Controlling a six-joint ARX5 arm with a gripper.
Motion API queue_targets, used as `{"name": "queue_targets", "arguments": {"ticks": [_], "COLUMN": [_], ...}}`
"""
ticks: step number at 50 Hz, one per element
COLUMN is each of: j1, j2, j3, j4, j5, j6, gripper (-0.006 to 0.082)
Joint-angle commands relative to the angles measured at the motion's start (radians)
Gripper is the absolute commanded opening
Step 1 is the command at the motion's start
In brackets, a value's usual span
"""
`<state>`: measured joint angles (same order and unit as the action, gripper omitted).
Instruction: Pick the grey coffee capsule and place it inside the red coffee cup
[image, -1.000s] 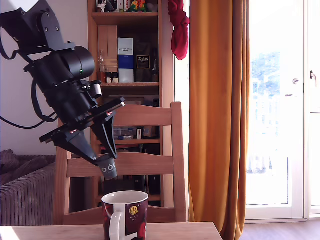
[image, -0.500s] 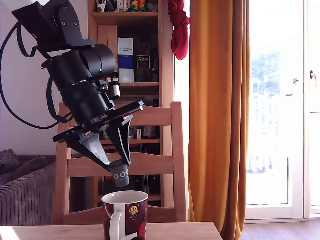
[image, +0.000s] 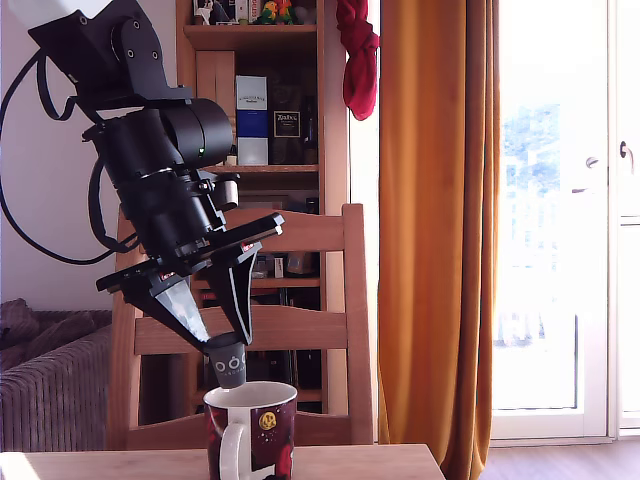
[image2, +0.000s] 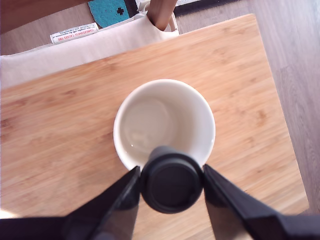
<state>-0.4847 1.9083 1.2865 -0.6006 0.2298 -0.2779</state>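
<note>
The black two-fingered gripper (image: 225, 345) (image2: 171, 186) is pinching the small dark grey tapered coffee capsule (image: 228, 366) (image2: 171, 182) by its sides, one finger on each side.

The capsule hangs directly above the dark red ceramic mug with white handle (image: 268, 440) (image2: 206, 117). Its lower end sits just at the rim. Whether it has dipped below rim level cannot be settled from the exterior view. In the wrist view the capsule overlaps the mug's rim and is not centred over the white interior.

The mug stands upright on the light wooden table (image: 350, 462) (image2: 60, 140), well apart from the table edges in both views, with bare board all round it. A wooden chair (image: 300, 232) stands behind the table.

Against half a second ago, the gripper and capsule are lower and slightly further to the exterior view's left. The mug has not shifted.
</note>
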Motion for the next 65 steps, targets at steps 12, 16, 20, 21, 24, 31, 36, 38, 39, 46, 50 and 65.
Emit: {"name": "queue_targets", "arguments": {"ticks": [12,16,20,21,24,31,36,38,39,46,50,65], "j1": [-0.003,-0.008,-0.014,-0.015,-0.016,-0.019,-0.012,-0.008,-0.007,0.005,0.014,0.087], "j2": [0.036,0.036,0.036,0.036,0.036,0.029,0.011,-0.002,-0.010,-0.082,-0.128,-0.259], "j3": [-0.004,-0.004,-0.004,-0.004,-0.004,0.000,0.004,0.004,0.004,0.004,0.004,-0.013], "j4": [-0.011,-0.013,-0.013,-0.013,-0.010,-0.003,0.003,0.005,0.005,-0.006,-0.006,-0.023], "j5": [-0.002,-0.002,-0.002,-0.002,-0.002,-0.002,-0.010,-0.024,-0.035,-0.143,-0.202,-0.325], "j6": [0.017,0.023,0.026,0.026,0.028,0.060,0.093,0.103,0.108,0.145,0.158,0.201], "gripper": [0.0388,0.0476,0.0494,0.0494,0.0485,0.0219,-0.0030,-0.0015,-0.0016,-0.0016,-0.0016,-0.0016]}}
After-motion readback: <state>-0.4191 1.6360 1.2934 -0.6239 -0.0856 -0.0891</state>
